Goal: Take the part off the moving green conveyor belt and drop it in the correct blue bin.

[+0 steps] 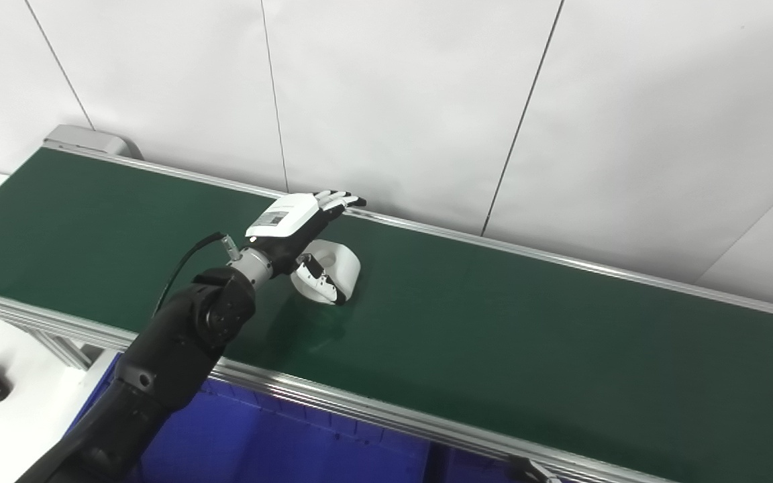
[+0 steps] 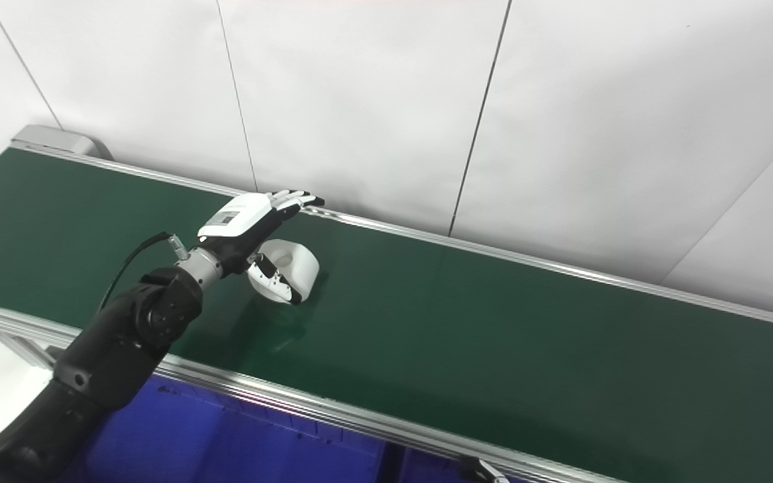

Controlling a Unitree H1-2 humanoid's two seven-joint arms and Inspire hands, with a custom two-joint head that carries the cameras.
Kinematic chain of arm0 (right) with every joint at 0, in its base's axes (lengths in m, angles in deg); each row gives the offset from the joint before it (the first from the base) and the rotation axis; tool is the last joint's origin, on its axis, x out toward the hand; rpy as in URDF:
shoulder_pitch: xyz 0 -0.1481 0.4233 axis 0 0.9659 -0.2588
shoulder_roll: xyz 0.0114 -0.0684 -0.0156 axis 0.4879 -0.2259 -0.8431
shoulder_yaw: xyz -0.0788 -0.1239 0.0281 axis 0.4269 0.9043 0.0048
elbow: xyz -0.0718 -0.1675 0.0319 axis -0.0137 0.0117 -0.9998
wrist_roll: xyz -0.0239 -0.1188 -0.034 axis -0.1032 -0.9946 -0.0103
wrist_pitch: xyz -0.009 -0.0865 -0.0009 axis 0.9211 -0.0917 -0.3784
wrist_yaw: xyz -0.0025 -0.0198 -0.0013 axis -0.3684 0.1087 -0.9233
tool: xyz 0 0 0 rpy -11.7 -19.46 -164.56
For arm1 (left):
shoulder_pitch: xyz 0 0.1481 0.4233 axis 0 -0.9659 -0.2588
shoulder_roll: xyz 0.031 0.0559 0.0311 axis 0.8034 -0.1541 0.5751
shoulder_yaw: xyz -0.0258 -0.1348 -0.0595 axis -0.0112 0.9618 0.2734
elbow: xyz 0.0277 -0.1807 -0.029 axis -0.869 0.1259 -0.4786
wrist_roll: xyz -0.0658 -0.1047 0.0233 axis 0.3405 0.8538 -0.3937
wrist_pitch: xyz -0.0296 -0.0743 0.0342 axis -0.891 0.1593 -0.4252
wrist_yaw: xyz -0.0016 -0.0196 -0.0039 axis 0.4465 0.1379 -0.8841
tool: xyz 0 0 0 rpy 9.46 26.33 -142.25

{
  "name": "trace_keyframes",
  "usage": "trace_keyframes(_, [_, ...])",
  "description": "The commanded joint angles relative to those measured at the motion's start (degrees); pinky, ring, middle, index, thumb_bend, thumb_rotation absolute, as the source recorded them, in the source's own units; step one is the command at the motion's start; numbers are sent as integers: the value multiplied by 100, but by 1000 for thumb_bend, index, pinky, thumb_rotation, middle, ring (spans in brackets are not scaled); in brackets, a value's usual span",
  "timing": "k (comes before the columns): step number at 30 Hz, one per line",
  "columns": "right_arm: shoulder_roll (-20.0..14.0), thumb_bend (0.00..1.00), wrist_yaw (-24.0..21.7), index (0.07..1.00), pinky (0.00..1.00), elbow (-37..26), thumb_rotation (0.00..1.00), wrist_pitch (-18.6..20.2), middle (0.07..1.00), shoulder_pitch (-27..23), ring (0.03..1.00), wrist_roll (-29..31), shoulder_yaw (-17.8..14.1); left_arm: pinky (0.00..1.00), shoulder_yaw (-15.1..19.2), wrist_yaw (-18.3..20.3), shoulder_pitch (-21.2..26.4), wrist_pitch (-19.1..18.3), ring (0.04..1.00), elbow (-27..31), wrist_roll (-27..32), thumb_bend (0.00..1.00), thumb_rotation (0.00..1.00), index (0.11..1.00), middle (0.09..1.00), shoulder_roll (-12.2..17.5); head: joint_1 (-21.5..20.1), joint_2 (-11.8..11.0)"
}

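Left eye view: the left hand (image 1: 296, 225) is over the green conveyor belt (image 1: 494, 322), fingers (image 1: 341, 199) extended and spread, thumb below, bracketing the white part (image 1: 339, 265) without a confirmed grip. The part rests on the belt, beyond the blue bin (image 1: 279, 443).

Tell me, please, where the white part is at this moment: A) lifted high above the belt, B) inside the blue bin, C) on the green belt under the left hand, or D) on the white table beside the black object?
C: the white part lies on the green belt, with the left hand open over it, its fingers stretched out above and the thumb at the part's near side.
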Motion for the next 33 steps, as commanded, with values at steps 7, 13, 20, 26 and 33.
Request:
trace_keyframes(7, [32, 827, 54, 812, 624, -99, 276, -308, 746, -4, 690, -43, -28, 983, -212, -141, 281, 228, 962, -390, 109, 941, 19, 859, 954, 118, 21, 27])
trace_keyframes(13, [40, 824, 11, 816, 628, -164, 294, -308, 748, 44, 693, -29, -83, 591, -168, -920, 294, 1286, 666, -1302, 666, 735, 0, 676, 700, -149, 21, 75])
trace_keyframes(20, [51, 831, 60, 816, 621, -188, 317, -308, 752, 92, 691, -110, -138, 508, -49, -1198, 278, 1799, 492, -1816, 1311, 501, 0, 456, 526, -595, 2, 115])
trace_keyframes(26, [31, 816, 3, 820, 620, -255, 305, -308, 757, 99, 697, -79, -134, 488, -42, -1038, 218, 1572, 481, -1608, 1425, 498, 0, 457, 527, -603, 22, 170])
trace_keyframes(33, [66, 820, -21, 817, 624, -334, 311, -308, 754, 151, 690, -85, -171, 425, 155, -754, -170, 1385, 438, -875, 1780, 498, 0, 474, 528, -470, -68, 319])
